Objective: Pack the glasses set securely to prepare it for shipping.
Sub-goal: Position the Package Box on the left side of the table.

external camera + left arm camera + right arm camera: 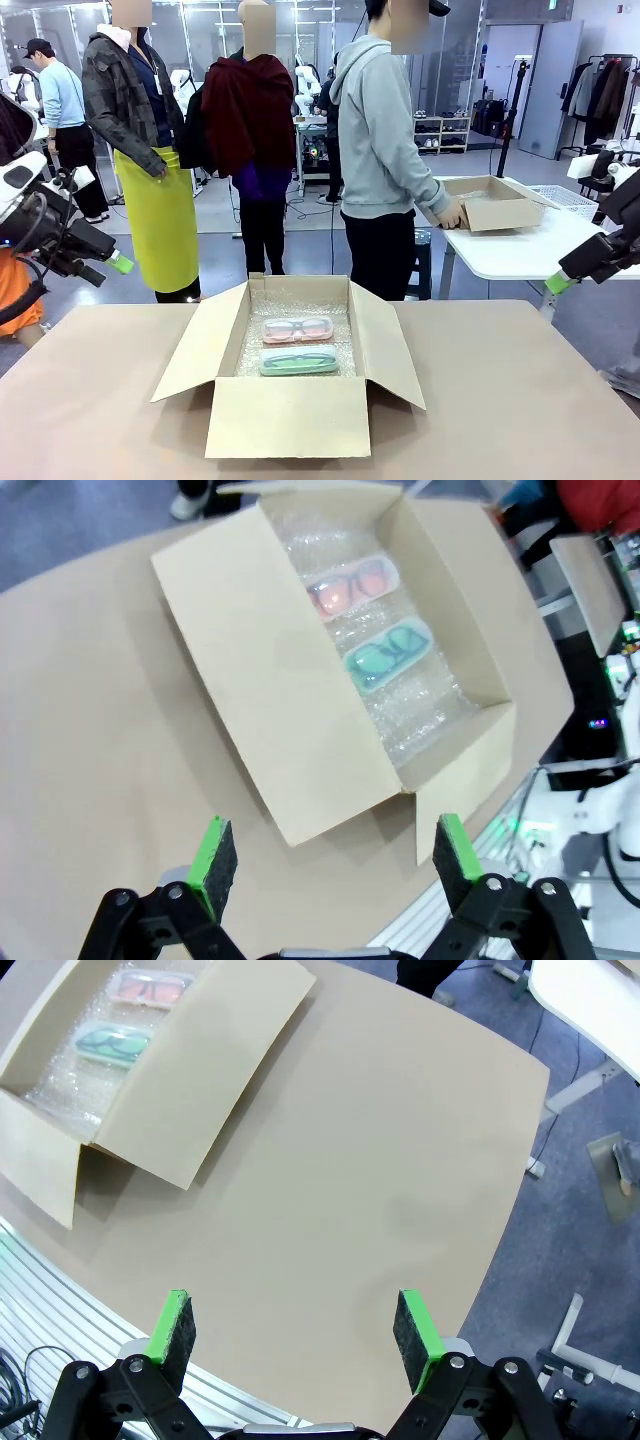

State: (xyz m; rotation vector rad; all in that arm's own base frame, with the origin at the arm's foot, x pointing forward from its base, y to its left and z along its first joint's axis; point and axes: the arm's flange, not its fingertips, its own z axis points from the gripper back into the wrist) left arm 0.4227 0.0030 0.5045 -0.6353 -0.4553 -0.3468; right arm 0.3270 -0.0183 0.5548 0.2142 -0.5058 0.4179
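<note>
The glasses set lies side by side on bubble wrap inside an open cardboard box (288, 415) at the table's middle: a pink case (297, 329) farther back and a mint green case (298, 361) nearer me. In the left wrist view the pink case (350, 588) and green case (388, 656) lie well beyond my left gripper (332, 852), which is open and holds nothing. My right gripper (295, 1325) is also open and hovers over bare table, with the pink case (152, 988) and green case (112, 1043) far off. Both the left gripper (114, 262) and the right gripper (560, 282) hang raised off the table's sides.
All of the box's flaps (198, 345) stand open and spread outward. The tan table (520, 400) is bare around it. A person in a grey hoodie (385, 130) handles another cardboard box (492, 203) on a white table behind. Other people stand farther back.
</note>
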